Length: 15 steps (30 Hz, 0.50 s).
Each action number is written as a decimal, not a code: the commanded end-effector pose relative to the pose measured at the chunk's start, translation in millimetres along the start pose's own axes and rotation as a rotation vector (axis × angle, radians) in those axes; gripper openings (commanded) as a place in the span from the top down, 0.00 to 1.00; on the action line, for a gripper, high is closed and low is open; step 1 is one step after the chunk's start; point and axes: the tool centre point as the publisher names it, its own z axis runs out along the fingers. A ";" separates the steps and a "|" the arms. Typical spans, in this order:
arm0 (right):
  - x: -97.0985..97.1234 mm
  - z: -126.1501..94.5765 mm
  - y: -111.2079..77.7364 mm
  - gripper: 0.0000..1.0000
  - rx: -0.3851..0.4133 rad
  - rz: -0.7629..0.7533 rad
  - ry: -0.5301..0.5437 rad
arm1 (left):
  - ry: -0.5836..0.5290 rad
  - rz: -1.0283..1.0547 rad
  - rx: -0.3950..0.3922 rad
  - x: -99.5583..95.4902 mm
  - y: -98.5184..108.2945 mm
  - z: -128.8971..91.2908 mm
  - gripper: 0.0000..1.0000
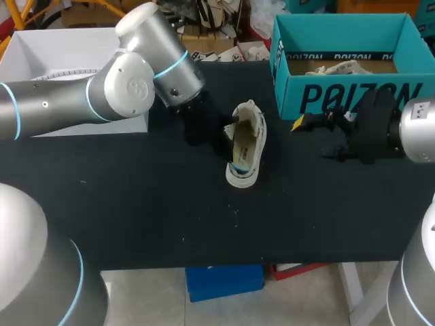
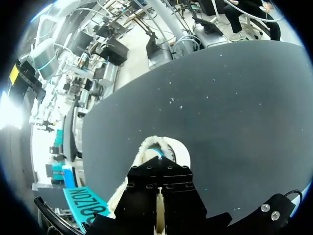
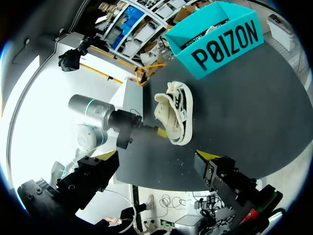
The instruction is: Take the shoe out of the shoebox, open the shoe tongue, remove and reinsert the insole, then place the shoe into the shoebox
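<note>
Mid-table by the shoebox [image 1: 340, 95]: light, floppy shoe [image 1: 246, 146], best pinched at the stiffer heel. Left gripper [image 3: 157, 132] jaws nearly shut; right gripper [image 3: 156, 159] spread wide.

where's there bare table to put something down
The widest bare patch is the near strip of the table, in front of the shoe. A smaller one lies between the shoe and the right gripper. Crowded: where the left gripper meets the shoe, and in front of the shoebox.
</note>
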 end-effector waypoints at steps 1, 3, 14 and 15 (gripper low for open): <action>0.0 -0.7 -0.4 0.00 0.000 0.000 -0.001 | 0.057 -0.003 0.009 -0.1 4.0 2.2 1.00; 0.0 -0.7 -0.4 0.00 0.000 0.000 -0.001 | 0.067 -0.006 0.003 3.3 5.1 2.1 1.00; 0.0 -0.7 -0.4 0.00 0.000 0.000 -0.001 | 0.092 -0.026 0.013 6.8 11.0 19.1 1.00; 0.0 -0.7 -0.4 0.00 0.000 0.000 -0.001 | 0.095 -0.026 0.015 6.6 11.4 20.7 1.00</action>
